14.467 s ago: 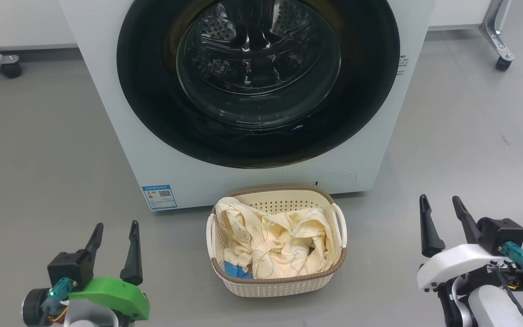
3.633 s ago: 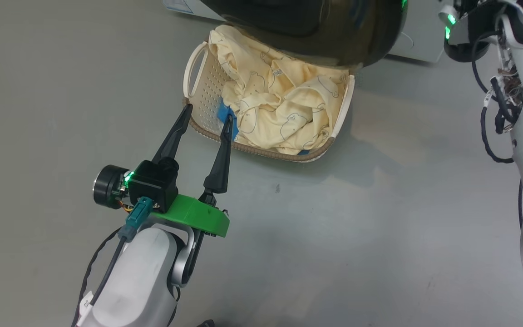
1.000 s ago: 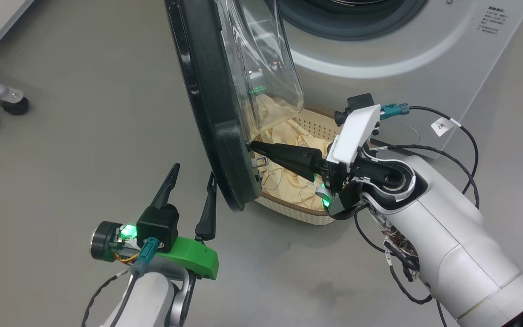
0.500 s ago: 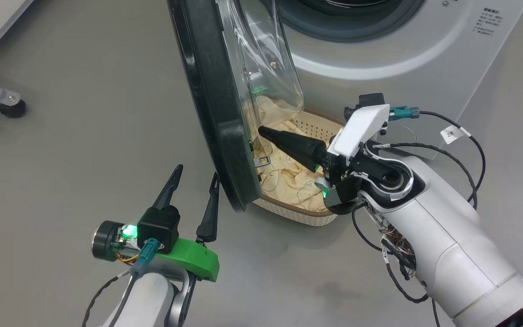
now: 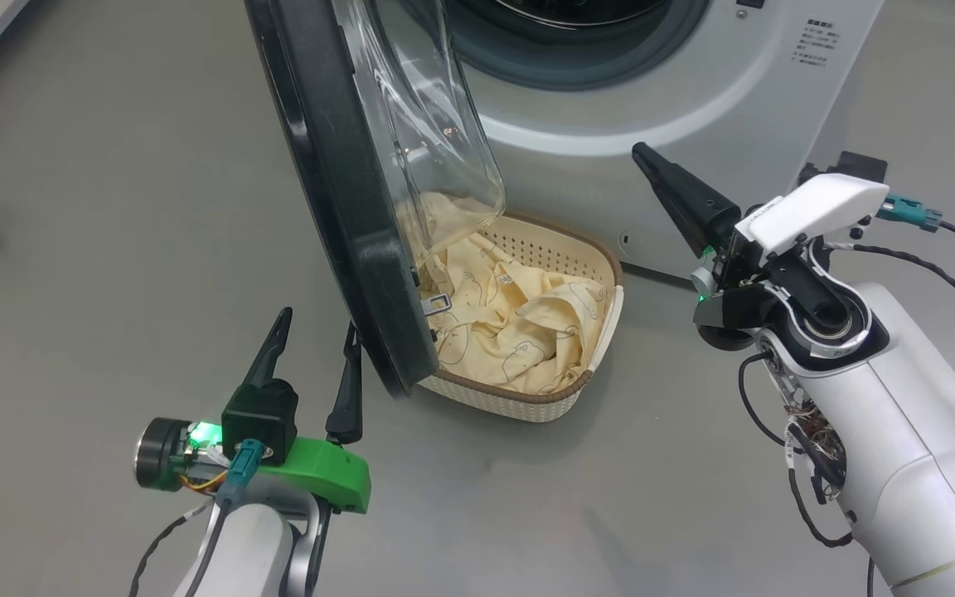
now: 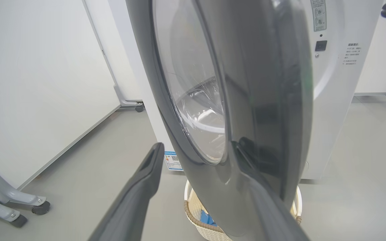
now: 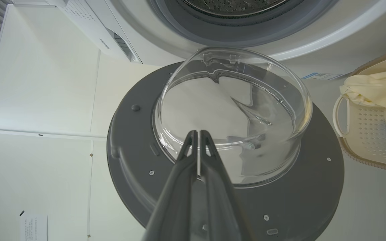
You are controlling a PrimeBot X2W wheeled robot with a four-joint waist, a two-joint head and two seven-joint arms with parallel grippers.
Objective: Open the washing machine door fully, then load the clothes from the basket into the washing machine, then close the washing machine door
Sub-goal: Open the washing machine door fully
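Over the basket [image 5: 527, 400] — door [image 5: 336, 182] hangs, perhaps touching left claw [image 5: 318, 321].

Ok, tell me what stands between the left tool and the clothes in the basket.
The washing machine door, partly open, hangs edge-on between the open left tool and the clothes, overhanging the basket's left side. From the right, nothing visible blocks them.

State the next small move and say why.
Probably bring the open left gripper onto the rim of the washing machine door beside it and swing it wider. The door is only partly open and overhangs the basket and clothes.
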